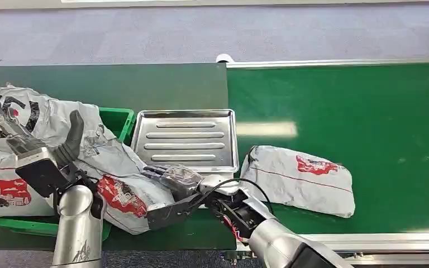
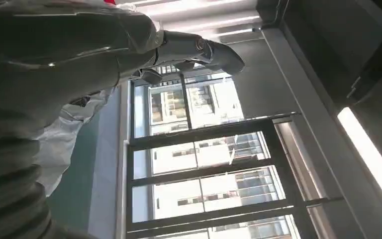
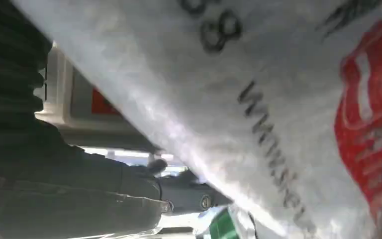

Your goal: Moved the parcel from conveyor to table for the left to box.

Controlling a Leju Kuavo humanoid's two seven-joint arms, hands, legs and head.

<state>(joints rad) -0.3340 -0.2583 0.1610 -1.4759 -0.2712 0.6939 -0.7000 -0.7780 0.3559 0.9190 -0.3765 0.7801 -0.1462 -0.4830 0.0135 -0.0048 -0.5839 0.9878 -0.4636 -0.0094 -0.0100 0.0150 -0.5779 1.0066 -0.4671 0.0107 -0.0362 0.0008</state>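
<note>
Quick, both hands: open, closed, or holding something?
Left hand: open, fingers spread upward, holding nothing.
Right hand: grips the grey plastic parcel with red print.

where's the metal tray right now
In the head view the metal tray sits mid-table, just right of the green bin and left of the conveyor belt.

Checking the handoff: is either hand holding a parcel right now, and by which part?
The right hand grips the grey parcel by its near right edge, beside the tray. The left hand is raised, fingers apart, holding nothing.
</note>
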